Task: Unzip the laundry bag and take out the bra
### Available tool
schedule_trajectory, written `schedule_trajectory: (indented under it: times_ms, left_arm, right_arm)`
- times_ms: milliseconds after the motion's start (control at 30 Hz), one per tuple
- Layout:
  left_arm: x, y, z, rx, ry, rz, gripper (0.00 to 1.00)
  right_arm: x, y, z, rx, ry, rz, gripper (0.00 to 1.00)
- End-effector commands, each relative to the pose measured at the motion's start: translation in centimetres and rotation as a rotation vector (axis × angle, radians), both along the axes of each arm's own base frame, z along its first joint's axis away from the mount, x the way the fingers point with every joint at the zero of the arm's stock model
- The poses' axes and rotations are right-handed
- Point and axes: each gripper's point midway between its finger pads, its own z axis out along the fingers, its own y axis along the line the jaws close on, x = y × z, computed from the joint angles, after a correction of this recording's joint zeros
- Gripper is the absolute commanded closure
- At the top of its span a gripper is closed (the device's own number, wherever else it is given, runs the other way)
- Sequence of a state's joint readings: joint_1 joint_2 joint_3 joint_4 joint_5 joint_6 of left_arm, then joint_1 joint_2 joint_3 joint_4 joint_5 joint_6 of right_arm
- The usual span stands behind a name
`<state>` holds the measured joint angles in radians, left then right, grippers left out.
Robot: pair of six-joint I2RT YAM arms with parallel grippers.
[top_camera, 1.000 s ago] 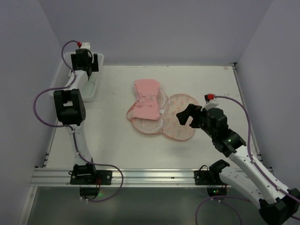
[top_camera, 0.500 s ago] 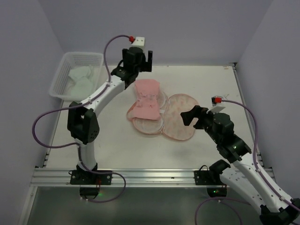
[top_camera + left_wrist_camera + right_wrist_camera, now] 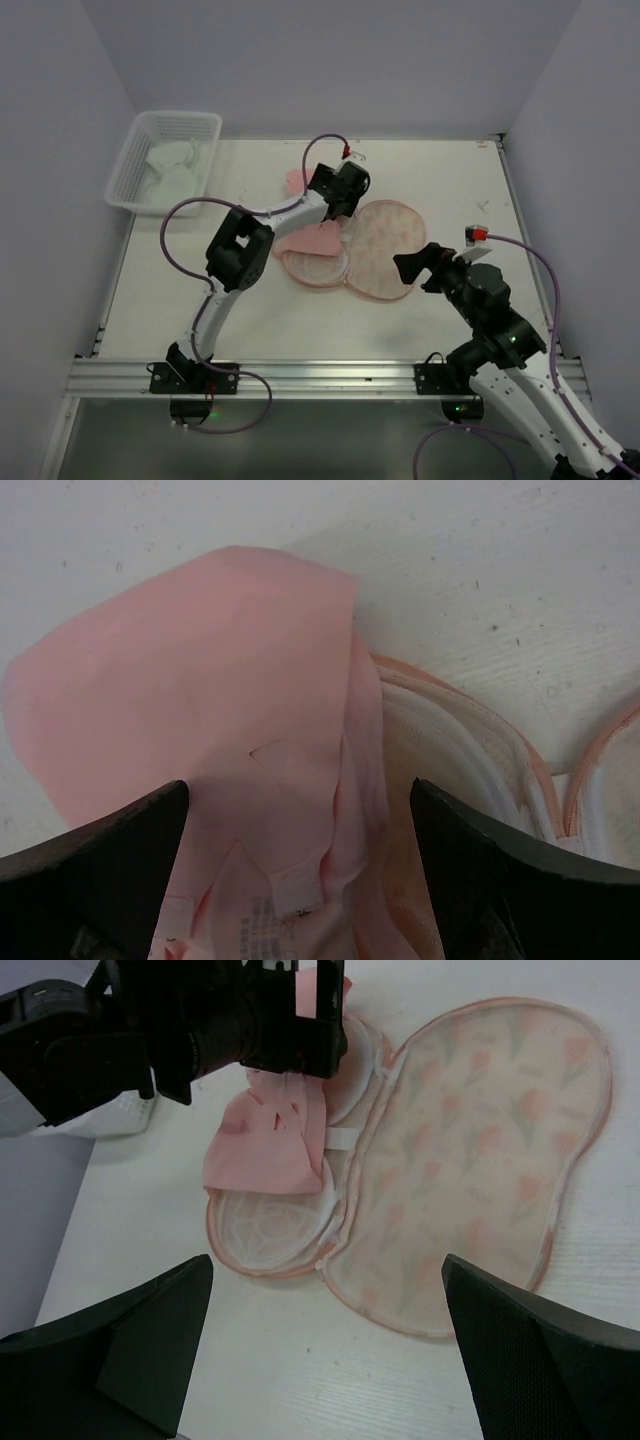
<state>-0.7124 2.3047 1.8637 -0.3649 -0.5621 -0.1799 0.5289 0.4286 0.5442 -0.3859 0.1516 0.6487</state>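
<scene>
The white worktop point(image 3: 250, 310) carries everything. The left arm point(image 3: 232, 250) reaches from its base out to the middle of the worktop, and the right arm point(image 3: 500, 335) stands over the near right part.

The laundry bag point(image 3: 480, 1140) lies unzipped at the centre, its 2 oval halves spread flat side by side and joined along the middle. The right half shows a cream inner face with an orange-pink print and pink trim. The left half shows pale mesh lining.

The bra point(image 3: 200, 710) lies across the left half. Its far cup spills over the bag's far rim onto the worktop, and the rest covers most of the mesh, with only the near end of that half bare.

A white lattice basket point(image 3: 135, 160) sits at the far left corner, well apart from the bag, with pale rounded pads point(image 3: 172, 172) inside.

The left fingers point(image 3: 110, 860) are spread wide, 1 on each side of the bra, with nothing clamped between them. Whether their tips touch the fabric cannot be told. The right fingers point(image 3: 130, 1350) are also spread wide and hold nothing, just beside the near right edge of the printed half.
</scene>
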Motion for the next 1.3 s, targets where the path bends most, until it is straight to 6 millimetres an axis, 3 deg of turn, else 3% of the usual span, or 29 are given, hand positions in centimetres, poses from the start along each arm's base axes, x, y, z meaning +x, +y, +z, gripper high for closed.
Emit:
schedule_trajectory:
  times_ms: [0,133,233,267,367,533,633,700,733,800,833,900,933,1000,1033,1100,1133,1167,1233,1267]
  left_arm:
    - [0.9,-0.1,2.3,0.044,-0.075,0.037,0.05]
    - [0.6,0.3,1.5,0.064,-0.058,0.043,0.20]
    - [0.2,0.3,2.1,0.041,-0.058,0.047,0.53]
    - [0.1,0.2,2.8,0.024,-0.064,0.045,0.74]
    - [-0.3,-0.1,4.3,-0.022,-0.068,0.034,0.93]
    - [-1.4,-0.1,6.9,-0.090,-0.072,0.027,1.00]
    - [-2.3,-0.2,11.1,-0.174,-0.109,0.005,0.99]
    - [-3.0,-0.3,12.3,-0.212,-0.106,-0.017,0.98]
    - [-3.4,-0.1,14.4,-0.240,-0.132,-0.023,0.98]
    - [-4.1,0.5,15.9,-0.260,-0.145,-0.022,0.97]
    - [-4.6,1.1,18.2,-0.287,-0.181,-0.024,0.97]
    - [-5.0,2.2,19.9,-0.303,-0.211,-0.023,0.97]
    - [-5.5,3.4,22.4,-0.327,-0.253,-0.026,1.00]
    - [-5.2,5.7,23.8,-0.355,-0.287,-0.013,1.00]
    - [-5.8,7.4,26.2,-0.379,-0.336,-0.008,1.00]
    - [-4.9,11.1,28.4,-0.409,-0.404,0.015,1.00]
    - [-5.5,13.4,29.2,-0.391,-0.438,0.028,1.00]
    - [-4.8,16.4,30.1,-0.376,-0.491,0.078,1.00]
    - [-5.2,19.8,31.4,-0.299,-0.548,0.104,1.00]
    - [-4.9,22.6,31.9,-0.249,-0.576,0.166,1.00]
  right_arm:
    - [-0.5,-0.8,-0.8,0.024,0.027,-0.042,0.01]
    - [-1.1,-1.1,-1.0,0.044,0.032,-0.050,0.01]
    - [-1.4,-1.3,-0.9,0.054,0.029,-0.055,0.01]
    - [-1.5,-1.3,-0.8,0.059,0.028,-0.056,0.01]
    - [-1.6,-1.4,-1.0,0.061,0.030,-0.056,0.01]
    - [-1.8,-1.3,-0.7,0.066,0.025,-0.046,0.01]
    - [-1.8,-1.3,-0.4,0.063,0.016,-0.044,0.01]
    - [-1.8,-1.4,-0.3,0.061,0.010,-0.044,0.01]
    - [-1.8,-1.4,-0.2,0.058,0.007,-0.041,0.01]
    - [-1.8,-1.4,-0.1,0.055,0.003,-0.040,0.01]
    - [-1.8,-1.4,-0.1,0.051,0.002,-0.038,0.01]
    - [-1.8,-1.4,0.1,0.050,-0.004,-0.036,0.01]
    - [-1.8,-1.4,0.2,0.046,-0.007,-0.037,0.01]
    - [-1.7,-1.5,0.3,0.038,-0.012,-0.039,0.01]
    - [-1.7,-1.5,0.3,0.034,-0.012,-0.038,0.01]
    - [-1.6,-1.5,0.5,0.031,-0.016,-0.037,0.01]
    - [-1.5,-1.4,0.7,0.031,-0.026,-0.035,0.01]
    - [-1.4,-1.3,0.7,0.027,-0.024,-0.032,0.01]
    - [-1.2,-1.0,0.9,0.029,-0.032,-0.021,0.01]
    - [-1.1,-0.9,1.0,0.029,-0.033,-0.018,0.01]
